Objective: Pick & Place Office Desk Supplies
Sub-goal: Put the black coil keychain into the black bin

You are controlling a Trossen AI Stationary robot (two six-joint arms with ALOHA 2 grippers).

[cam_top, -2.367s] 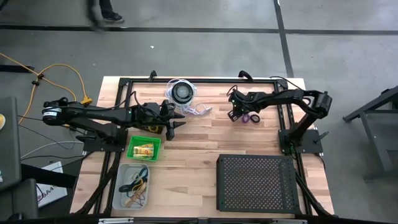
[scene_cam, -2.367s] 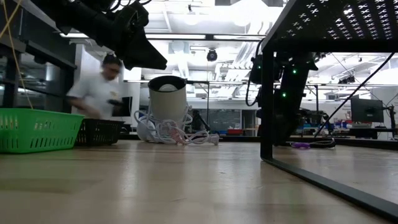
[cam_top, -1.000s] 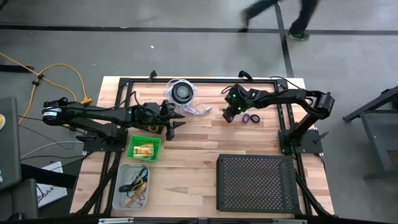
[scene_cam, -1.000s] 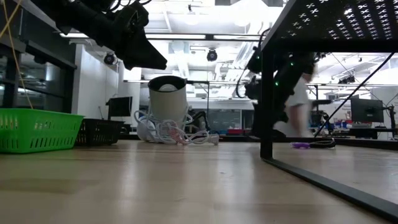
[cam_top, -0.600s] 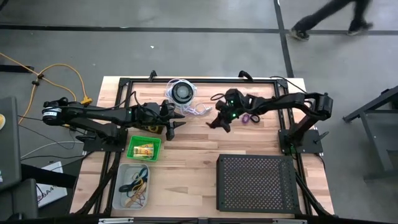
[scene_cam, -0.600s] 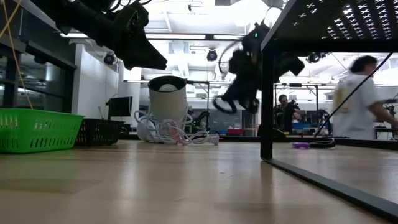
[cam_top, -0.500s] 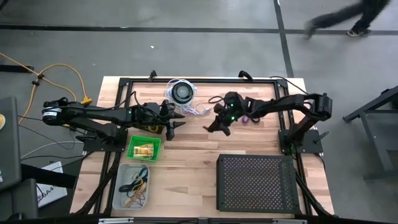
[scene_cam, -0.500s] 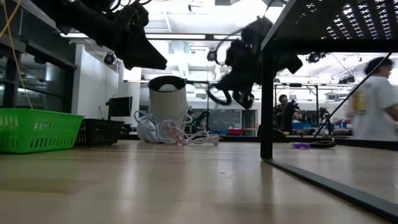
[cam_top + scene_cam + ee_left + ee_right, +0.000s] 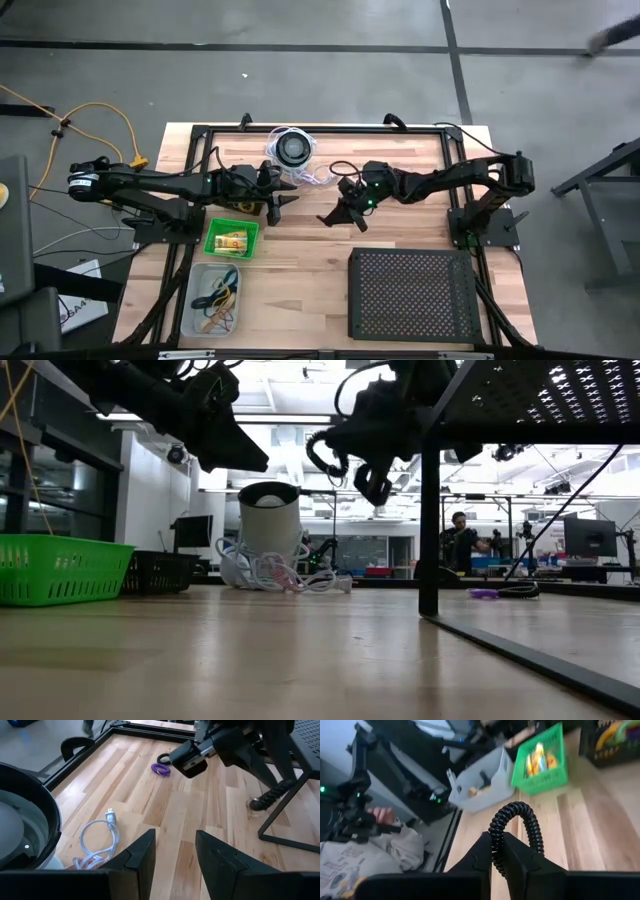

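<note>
Right wrist view: right claw point(image 9: 498, 851) is clenched on a black coiled ring point(image 9: 512, 827), its loop sticking up past the fingertips; lower part of the ring is hidden between the fingers. High view puts that claw point(image 9: 337, 213) above mid-tabletop point(image 9: 300, 250), ring too small to make out there. Low view shows the ring point(image 9: 322, 456) hanging off the raised claw, the arm partly cut off by the black perforated tray point(image 9: 530, 400).

Left claw point(image 9: 172, 852) is released, nothing between the fingers, hovering near the round black disc point(image 9: 292, 148) with white cord point(image 9: 102, 832).

A purple ring point(image 9: 160, 769) lies on the tabletop far side, with a dark ring just beside it, half hidden behind the right arm.

Green basket point(image 9: 232, 239) holds yellow packets; any print is unreadable. Grey bin point(image 9: 216, 300) holds black, yellow and tan items, tangled, hard to separate.
</note>
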